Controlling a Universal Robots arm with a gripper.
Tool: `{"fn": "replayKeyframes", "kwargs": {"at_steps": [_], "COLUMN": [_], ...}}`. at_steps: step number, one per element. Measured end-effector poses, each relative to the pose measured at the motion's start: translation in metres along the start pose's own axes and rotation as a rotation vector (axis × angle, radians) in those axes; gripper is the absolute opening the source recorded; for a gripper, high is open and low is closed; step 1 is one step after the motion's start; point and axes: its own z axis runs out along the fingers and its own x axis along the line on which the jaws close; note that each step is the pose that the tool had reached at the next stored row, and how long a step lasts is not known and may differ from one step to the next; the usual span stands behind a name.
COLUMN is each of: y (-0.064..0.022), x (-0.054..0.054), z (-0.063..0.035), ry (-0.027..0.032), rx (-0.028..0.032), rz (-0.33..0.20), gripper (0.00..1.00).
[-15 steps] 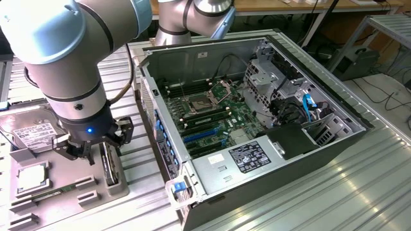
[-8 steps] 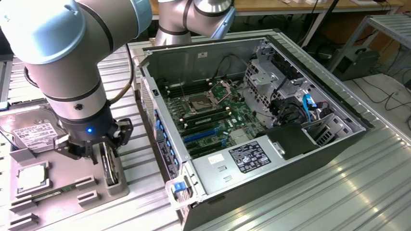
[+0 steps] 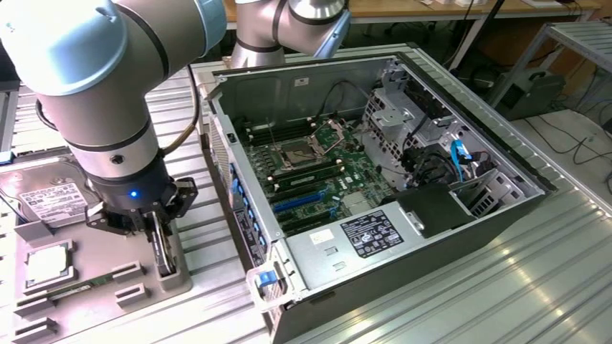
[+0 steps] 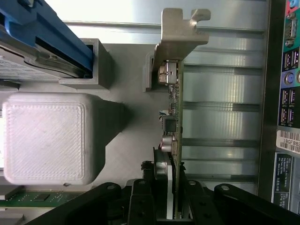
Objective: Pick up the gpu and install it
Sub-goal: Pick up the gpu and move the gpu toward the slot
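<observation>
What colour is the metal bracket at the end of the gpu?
Pale silver-grey. The bracket on the gpu shows best in the wrist view.

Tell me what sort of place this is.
Probably a robotics lab or workshop set up for computer assembly. A robot arm hangs over a metal bench beside an open computer case, with a hard drive and other parts laid out in a grey tray.

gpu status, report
Copy: gripper closed on the gpu; gpu on edge in grey holder, beside open case; nothing seen blocking it.
</observation>
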Motion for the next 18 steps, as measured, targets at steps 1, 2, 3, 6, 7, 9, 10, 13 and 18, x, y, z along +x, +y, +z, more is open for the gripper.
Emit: {"fn": "replayKeyframes", "kwargs": {"at_steps": [1, 2, 3, 6, 7, 9, 10, 13, 18], "y": [0.0000, 0.0000, 0.0000, 0.0000, 0.0000, 0.0000, 0.0001, 0.0003, 0.0007], "x": [0.000, 0.000, 0.000, 0.000, 0.000, 0.000, 0.000, 0.000, -0.001], "z": [0.0000, 0.0000, 0.0000, 0.0000, 0.0001, -0.0002, -0.0033, -0.0175, -0.0437], "ry": [0.0000, 0.0000, 0.0000, -0.0001, -0.0001, -0.0001, -0.0004, -0.0001, -0.0002], "rx": [0.0000, 0.0001, 0.0001, 0.0000, 0.0000, 0.0000, -0.0003, 0.0000, -0.0001], "rz": [0.000, 0.000, 0.000, 0.000, 0.000, 0.000, 0.000, 0.000, 0.000], "gripper": [0.28, 0.28, 0.28, 0.28, 0.28, 0.28, 0.28, 0.28, 0.28]}}
